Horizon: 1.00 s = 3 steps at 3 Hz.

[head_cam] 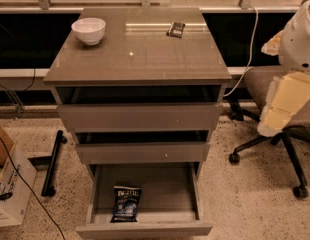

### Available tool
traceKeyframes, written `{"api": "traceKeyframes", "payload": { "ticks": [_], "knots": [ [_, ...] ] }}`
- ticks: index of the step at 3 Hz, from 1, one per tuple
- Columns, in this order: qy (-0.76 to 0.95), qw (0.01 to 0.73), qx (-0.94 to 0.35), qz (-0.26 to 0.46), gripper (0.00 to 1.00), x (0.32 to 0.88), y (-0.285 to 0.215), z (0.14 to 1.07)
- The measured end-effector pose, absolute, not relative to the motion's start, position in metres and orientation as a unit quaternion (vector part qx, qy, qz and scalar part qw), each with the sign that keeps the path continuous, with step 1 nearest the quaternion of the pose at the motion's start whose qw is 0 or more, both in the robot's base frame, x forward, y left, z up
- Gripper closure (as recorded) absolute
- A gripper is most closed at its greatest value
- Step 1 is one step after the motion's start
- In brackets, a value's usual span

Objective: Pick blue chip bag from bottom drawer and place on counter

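Observation:
The blue chip bag (126,203) lies flat in the open bottom drawer (145,229), towards its front left. The two shallower drawers above are partly pulled out. The glossy grey-brown counter (140,54) tops the cabinet. My gripper (277,111), cream-coloured under a white arm, hangs at the right edge of the camera view. It is beside the cabinet above counter height, well away from the bag and holding nothing I can see.
A white bowl (89,30) stands at the counter's back left, a small dark flat packet (176,29) at its back right. An office chair (295,169) stands behind my gripper at right. A cardboard box (10,189), a black bar (52,161) and cables lie at left.

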<state>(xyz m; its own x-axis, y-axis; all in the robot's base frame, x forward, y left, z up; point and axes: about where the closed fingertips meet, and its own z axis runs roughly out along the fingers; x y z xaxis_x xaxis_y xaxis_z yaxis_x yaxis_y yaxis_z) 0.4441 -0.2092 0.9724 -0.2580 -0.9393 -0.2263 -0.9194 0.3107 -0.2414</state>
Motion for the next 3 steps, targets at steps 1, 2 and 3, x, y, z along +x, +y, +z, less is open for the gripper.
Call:
{"api": "traceKeyframes", "payload": {
  "ticks": [1,2,3],
  "knots": [
    [0.811,0.192,-0.552,0.012,0.0,0.457,-0.193,0.957],
    [0.834,0.216,-0.502,0.082,0.0,0.471,-0.17,0.935],
    [0.853,0.215,-0.46,0.117,0.0,0.488,-0.141,0.918]
  ]
}}
